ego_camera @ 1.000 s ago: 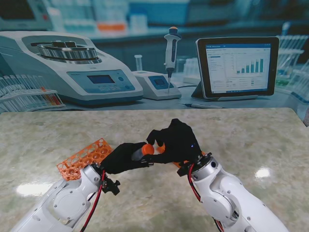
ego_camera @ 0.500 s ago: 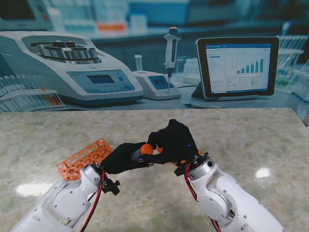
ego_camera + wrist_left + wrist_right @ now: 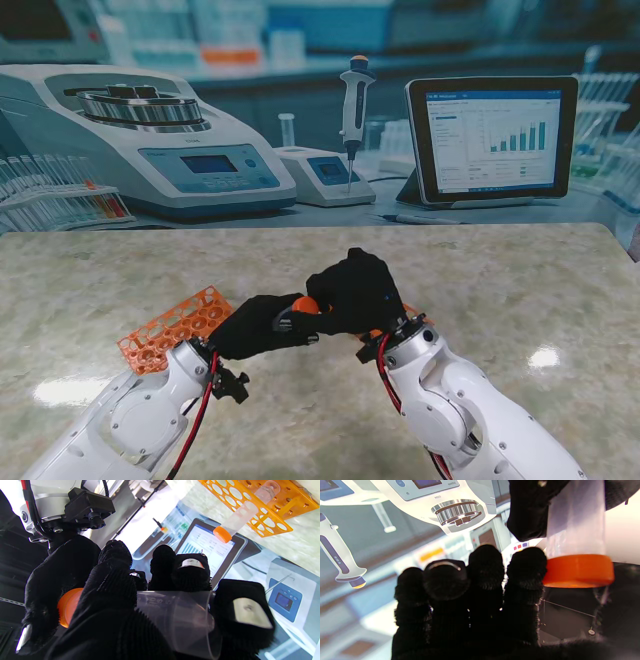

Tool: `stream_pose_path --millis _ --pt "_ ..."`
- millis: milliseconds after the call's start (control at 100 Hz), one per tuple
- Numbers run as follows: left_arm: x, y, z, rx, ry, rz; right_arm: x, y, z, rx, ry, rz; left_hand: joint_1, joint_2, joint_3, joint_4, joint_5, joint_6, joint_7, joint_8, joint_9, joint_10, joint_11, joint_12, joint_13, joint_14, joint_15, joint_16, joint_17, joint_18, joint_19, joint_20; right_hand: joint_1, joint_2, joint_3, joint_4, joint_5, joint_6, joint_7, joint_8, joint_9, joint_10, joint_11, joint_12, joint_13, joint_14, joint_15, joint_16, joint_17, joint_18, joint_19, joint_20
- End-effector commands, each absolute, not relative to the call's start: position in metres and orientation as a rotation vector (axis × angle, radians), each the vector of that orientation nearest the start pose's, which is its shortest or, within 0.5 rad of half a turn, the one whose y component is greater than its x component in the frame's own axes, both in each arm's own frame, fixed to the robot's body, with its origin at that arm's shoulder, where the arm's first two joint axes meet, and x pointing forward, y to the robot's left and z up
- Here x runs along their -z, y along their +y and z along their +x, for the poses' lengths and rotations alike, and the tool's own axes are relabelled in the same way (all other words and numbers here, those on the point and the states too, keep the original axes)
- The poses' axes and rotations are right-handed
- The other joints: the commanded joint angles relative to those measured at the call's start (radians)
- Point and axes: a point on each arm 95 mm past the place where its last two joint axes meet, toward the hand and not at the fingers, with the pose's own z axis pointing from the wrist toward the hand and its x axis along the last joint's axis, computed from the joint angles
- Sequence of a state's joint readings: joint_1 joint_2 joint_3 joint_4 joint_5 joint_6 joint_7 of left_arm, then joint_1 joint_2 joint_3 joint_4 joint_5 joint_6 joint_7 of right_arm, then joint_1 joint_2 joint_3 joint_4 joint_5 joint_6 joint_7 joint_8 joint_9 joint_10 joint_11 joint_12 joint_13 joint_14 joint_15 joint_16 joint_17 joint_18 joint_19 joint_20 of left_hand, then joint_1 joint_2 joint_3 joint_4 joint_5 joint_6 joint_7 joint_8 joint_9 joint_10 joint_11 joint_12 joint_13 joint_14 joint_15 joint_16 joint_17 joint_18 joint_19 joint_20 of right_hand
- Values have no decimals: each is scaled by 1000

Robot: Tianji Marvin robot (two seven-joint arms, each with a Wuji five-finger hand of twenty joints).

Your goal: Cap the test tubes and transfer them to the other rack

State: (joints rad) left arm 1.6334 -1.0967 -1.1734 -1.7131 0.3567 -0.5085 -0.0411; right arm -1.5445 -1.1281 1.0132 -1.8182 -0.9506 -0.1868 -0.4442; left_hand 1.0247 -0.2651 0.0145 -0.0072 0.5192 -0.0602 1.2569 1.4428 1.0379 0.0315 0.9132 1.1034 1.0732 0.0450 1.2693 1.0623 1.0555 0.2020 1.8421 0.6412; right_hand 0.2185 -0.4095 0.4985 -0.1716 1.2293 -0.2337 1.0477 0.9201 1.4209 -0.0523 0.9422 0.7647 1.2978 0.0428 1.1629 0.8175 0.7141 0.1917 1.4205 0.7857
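My left hand [image 3: 258, 326] is shut on a clear test tube [image 3: 175, 620], held tilted, capped end up, above the table. An orange cap [image 3: 303, 304] sits on the tube's mouth. My right hand [image 3: 355, 290] is closed over that orange cap [image 3: 577, 570], with a fingertip [image 3: 527, 565] against its side. An orange rack [image 3: 175, 324] lies just left of my left hand. In the left wrist view another orange rack [image 3: 262, 510] holds a capped tube [image 3: 235, 520]. My right hand hides most of that rack in the stand view.
Along the table's far edge stand a centrifuge [image 3: 150, 135], a small device [image 3: 322, 175] with a pipette [image 3: 354, 100], and a tablet [image 3: 492, 135]. A rack of tubes [image 3: 55, 195] stands at the far left.
My right hand and forearm have shifted slightly left, closing further over the cap, so less orange shows. My left hand and the tube have stayed put.
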Motion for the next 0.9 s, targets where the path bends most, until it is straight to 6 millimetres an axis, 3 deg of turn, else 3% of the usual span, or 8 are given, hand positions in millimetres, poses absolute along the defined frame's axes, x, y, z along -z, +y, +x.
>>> stream_pose_path --millis 0,90,200,310,470,590,710,890 --pt "285 -66 349 2476 1415 -1348 230 112 350 -2187 1162 769 32 49 13 0 10 -53 28 32 11 -27 -6 -6 35 -10 34 11 29 -120 137 -14 28 109 51 42 74 -135 41 -14 31 -5 35 -11 14 7 27 -3 -2 24 48 21" --pt "285 -66 349 2476 1414 -1347 230 112 351 -2183 1162 789 31 49 12 0 10 -53 28 32 12 -28 -6 -6 36 -10 34 11 29 -121 137 -14 -4 146 26 48 70 -127 29 -36 30 1 21 -26 13 14 16 -10 -11 27 47 20" --pt "285 -65 349 2475 1415 -1347 230 110 352 -2172 1159 811 31 50 13 0 10 -53 28 32 11 -28 -6 -6 36 -11 34 11 29 -121 137 -14 -66 182 10 54 55 -110 -55 -85 26 4 -63 -61 11 18 -54 -35 -37 23 29 15" --pt "285 -65 349 2474 1415 -1347 230 108 352 -2168 1146 826 32 50 13 0 10 -53 28 32 11 -28 -6 -6 36 -10 34 11 29 -121 137 -14 -93 194 13 54 24 -87 -152 -97 21 12 -181 -82 7 24 -142 -48 -64 21 6 12" --pt "285 -65 349 2473 1413 -1347 229 105 350 -2162 1107 818 30 49 12 0 10 -53 28 32 10 -28 -6 -6 36 -10 34 11 29 -121 137 -14 -92 204 -3 58 -110 -25 -318 -122 -67 24 -366 -86 -41 21 -337 -45 -146 20 -72 -5" --pt "285 -64 349 2473 1412 -1347 227 100 346 -2131 1080 790 31 50 12 0 10 -53 28 32 11 -28 -6 -6 36 -10 34 11 29 -121 137 -14 -64 163 6 59 -190 -6 -411 -169 -136 14 -453 -108 -119 17 -424 -28 -226 24 -142 -15" --pt "285 -64 349 2472 1412 -1346 226 95 341 -2127 1059 780 31 50 13 0 10 -53 28 32 11 -28 -6 -6 36 -10 34 11 29 -120 137 -14 -47 132 15 58 -231 15 -449 -194 -174 19 -488 -120 -141 13 -444 -22 -244 27 -157 -12" --pt "285 -65 350 2472 1413 -1347 226 89 334 -2120 1075 746 31 49 13 0 10 -53 28 32 10 -27 -6 -6 36 -10 34 11 29 -120 137 -14 -52 24 65 53 -317 44 -509 -229 -253 17 -545 -143 -178 -5 -480 -17 -258 24 -177 -5"
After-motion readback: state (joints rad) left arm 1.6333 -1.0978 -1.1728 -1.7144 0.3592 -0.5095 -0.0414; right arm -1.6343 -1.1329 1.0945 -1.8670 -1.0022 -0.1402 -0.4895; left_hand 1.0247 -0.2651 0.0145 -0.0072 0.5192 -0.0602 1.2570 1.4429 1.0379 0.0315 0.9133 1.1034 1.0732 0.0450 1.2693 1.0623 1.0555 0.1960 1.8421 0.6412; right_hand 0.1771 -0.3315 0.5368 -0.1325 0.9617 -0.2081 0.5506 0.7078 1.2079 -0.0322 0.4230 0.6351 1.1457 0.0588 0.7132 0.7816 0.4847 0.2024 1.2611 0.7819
